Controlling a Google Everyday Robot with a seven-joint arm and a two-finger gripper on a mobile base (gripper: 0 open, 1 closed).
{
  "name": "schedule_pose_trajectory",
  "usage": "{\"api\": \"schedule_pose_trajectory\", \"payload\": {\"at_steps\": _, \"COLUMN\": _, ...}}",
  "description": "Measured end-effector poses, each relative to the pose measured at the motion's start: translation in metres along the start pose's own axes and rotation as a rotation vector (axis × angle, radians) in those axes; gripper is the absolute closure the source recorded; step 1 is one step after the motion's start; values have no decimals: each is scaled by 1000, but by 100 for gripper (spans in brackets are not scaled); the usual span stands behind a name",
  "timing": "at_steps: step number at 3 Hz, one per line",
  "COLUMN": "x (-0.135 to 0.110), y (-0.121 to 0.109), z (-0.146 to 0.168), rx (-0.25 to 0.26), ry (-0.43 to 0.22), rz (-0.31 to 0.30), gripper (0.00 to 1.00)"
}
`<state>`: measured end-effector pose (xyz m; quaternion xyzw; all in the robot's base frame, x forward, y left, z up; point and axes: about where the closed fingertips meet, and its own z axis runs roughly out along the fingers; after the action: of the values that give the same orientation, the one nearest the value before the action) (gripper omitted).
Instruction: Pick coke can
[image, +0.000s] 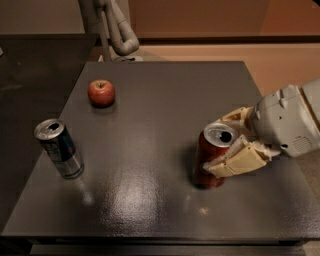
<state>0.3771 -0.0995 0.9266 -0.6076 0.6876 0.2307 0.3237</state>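
The coke can (207, 152), dark red with a silver top and pull-tab opening, is held upright just above the dark table (160, 100) at the right front. My gripper (229, 142) reaches in from the right, and its cream fingers (235, 162) are closed around the can's upper half, one in front and one behind. The can's base is just off the table.
A slimmer blue-and-silver can (59, 148) stands near the table's left edge. A red apple (101, 93) sits at the back left. The robot's grey arm column (112, 27) rises behind the table's far edge.
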Motion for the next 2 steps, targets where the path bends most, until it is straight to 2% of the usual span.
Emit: {"api": "schedule_pose_trajectory", "payload": {"at_steps": 2, "x": -33, "y": -26, "z": -41, "rx": 40, "ry": -1, "rz": -3, "gripper": 100}}
